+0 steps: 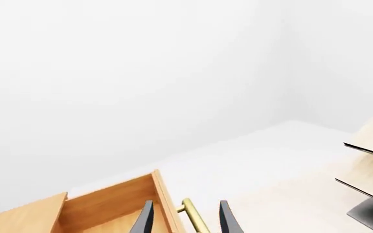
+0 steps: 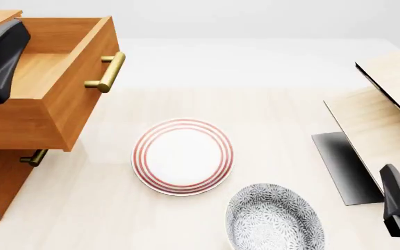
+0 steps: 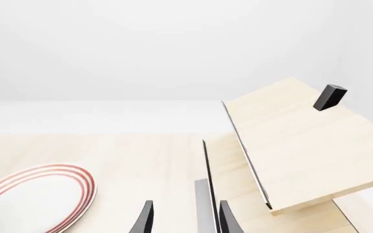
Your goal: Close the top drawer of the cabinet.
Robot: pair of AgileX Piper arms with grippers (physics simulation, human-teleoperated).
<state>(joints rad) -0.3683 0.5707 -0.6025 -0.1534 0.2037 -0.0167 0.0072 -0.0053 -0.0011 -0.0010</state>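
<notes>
The cabinet (image 2: 2, 177) stands at the table's (image 2: 270, 114) far left in the front view, and its top drawer (image 2: 44, 99) is pulled well out, the plain wood interior exposed and the front panel overhanging the lower drawer's handle (image 2: 33, 157). To the right sits the pale panelled unit (image 2: 387, 120) with a black edge, well apart from the cabinet. Between them lie 2 dishes: a red-ringed plate (image 2: 183, 156) and, nearer the camera, a grey patterned bowl (image 2: 275, 219).

The left arm is plainly the nearer one. In the left wrist view the left gripper (image 1: 185, 221) has its 2 fingers spread apart, gripping nothing, with the drawer's front panel and the brass bar handle (image 1: 195, 218) lying between the tips (whether either finger touches wood or brass I cannot tell). The handle's long axis runs across the drawer front, so closing likely calls for a push against that front, toward the cabinet body.

The right gripper (image 3: 185, 218) hovers low over the table beside the pale unit, jaws likewise parted and empty.

No brand, label or writing is legible anywhere.
</notes>
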